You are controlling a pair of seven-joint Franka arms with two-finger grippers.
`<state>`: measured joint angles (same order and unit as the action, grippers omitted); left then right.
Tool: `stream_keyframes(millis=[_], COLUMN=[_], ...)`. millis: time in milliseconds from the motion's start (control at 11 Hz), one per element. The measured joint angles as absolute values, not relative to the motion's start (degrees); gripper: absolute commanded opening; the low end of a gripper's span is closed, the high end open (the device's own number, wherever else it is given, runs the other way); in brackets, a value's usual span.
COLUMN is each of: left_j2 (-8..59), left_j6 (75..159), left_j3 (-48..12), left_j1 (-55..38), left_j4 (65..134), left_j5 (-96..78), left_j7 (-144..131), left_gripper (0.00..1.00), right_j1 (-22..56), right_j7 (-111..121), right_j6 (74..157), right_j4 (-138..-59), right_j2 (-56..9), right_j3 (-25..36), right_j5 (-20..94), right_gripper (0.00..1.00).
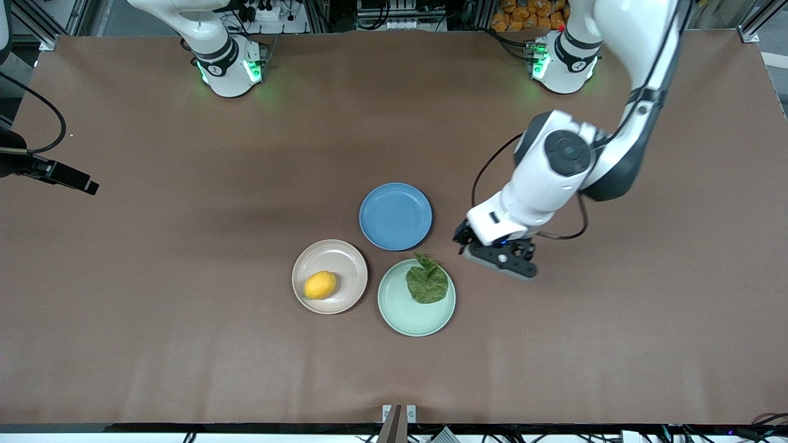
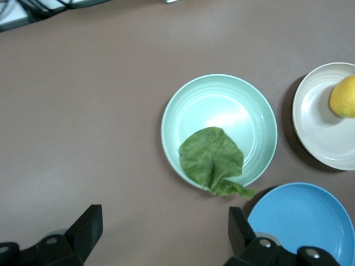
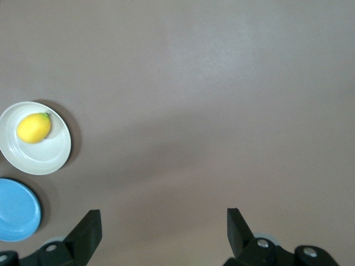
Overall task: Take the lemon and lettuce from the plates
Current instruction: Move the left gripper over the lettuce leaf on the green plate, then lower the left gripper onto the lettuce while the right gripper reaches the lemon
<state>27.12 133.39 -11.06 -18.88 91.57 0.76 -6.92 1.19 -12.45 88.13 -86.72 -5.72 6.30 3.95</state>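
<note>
While the dark green wrinkly lettuce leaf lies on the pale mint round plate, lower centre of frame, the left gripper hovers spread wide and empty over bare table beside it. Limp, light; probably pinch its thicker stem end. The small yellow dimpled lemon rests on the beige plate; the right gripper waits, splayed.

Premises: a robotics laboratory or test cell, not a domestic setting. Two white robot arm bases with green indicator lights are bolted at the far edge of a large table covered in plain brown matting. Aluminium framing stands at the far corners of the table. Bundled cables and a power strip run along the far edge, between the two bases. A black gripper projects over the table at the right arm's end. A further bracket is fixed at the near edge. Three test plates serve as props.
</note>
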Motion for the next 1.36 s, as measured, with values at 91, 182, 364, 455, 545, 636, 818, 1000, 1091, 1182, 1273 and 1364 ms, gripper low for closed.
stream_keyframes(millis=[91,182,364,455,545,636,818,1000,1091,1182,1273,1364], left_j2=[29.27,31.24,34.75,36.45,38.09,39.88,42.91,45.88,47.17,48.17,48.79,49.28], left_j6=[136.35,138.74,143.1,145.69,147.31,148.63,152.14,154.11,154.63,154.96,155.02,155.03], left_j3=[-11.03,-11.03,-11.0,-11.0,-10.99,-10.98,-10.79,-10.68,-10.67,-10.66,-10.65,-10.64], left_j1=[-19.81,-20.91,-22.67,-23.33,-23.89,-24.28,-24.59,-24.7,-24.76,-24.79,-24.81,-24.83], left_j4=[91.56,91.55,91.52,91.36,90.81,89.89,88.64,86.9,85.95,85.33,85.12,85.03], left_j5=[0.84,1.19,1.59,2.58,3.64,4.47,7.28,8.04,8.05,8.05,8.05,8.05], left_j7=[-6.57,-6.11,-5.91,-5.81,-5.81,-5.81,-5.77,-5.76,-5.74,-5.74,-5.74,-5.74], left_gripper=[1.0,1.0,1.0,1.0,1.0,1.0,1.0,1.0,1.0,1.0,1.0,1.0], right_j1=[1.2,1.26,1.54,2.23,3.53,5.52,9.46,11.74,11.92,11.95,12.24,12.99], right_j7=[-14.71,-16.42,-20.69,-23.65,-27.19,-31.59,-39.26,-45.58,-47.94,-49.48,-50.78,-52.64], right_j6=[88.13,88.13,88.13,88.13,88.2,88.51,90.39,93.25,94.74,95.64,95.94,96.09], right_j4=[-86.72,-86.71,-86.72,-86.72,-86.73,-86.73,-86.56,-86.19,-85.91,-85.51,-84.76,-83.68], right_j2=[-5.93,-6.19,-6.76,-7.17,-7.76,-8.75,-11.21,-14.14,-15.44,-16.62,-17.84,-19.34], right_j3=[6.26,6.18,5.96,5.89,5.86,5.86,5.82,5.8,5.81,5.82,5.81,5.89], right_j5=[4.47,4.76,5.38,5.54,5.59,5.6,5.61,8.02,9.68,10.91,11.4,11.62], right_gripper=[1.0,1.0,1.0,1.0,1.0,1.0,1.0,1.0,1.0,1.0,1.0,1.0])
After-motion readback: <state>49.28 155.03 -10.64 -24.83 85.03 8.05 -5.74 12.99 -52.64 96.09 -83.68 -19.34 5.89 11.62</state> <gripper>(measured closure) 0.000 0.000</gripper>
